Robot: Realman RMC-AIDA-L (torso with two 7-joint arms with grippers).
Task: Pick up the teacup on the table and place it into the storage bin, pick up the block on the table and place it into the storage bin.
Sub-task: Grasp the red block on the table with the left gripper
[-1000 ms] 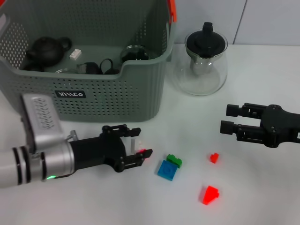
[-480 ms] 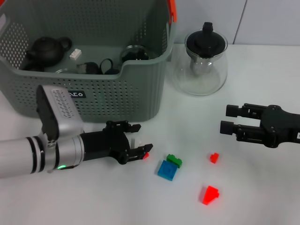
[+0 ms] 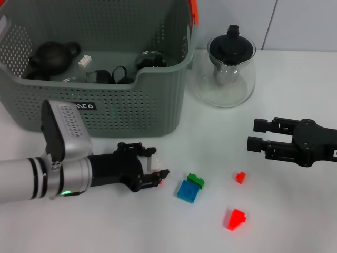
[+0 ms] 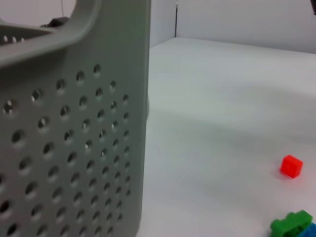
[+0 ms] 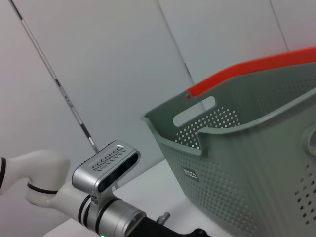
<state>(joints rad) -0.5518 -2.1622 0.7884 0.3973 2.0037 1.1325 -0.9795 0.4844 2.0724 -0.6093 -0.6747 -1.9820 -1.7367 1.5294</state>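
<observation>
Left end effector hovers low over the white desk, its black fingers part open and empty. Behind it stands the grey perforated plastic storage bin, its black label's white lettering unreadable. Right end effector hangs open, idle.

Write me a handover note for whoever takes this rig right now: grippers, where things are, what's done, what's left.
Left gripper: low over the table in front of the storage bin, part open and empty.
Right gripper: open, idle at the right.
Bin already holds dark tea ware.
Loose on the table: blue-green block, small red block, red wedge.
Left to do: drop the held block in the bin.
</observation>
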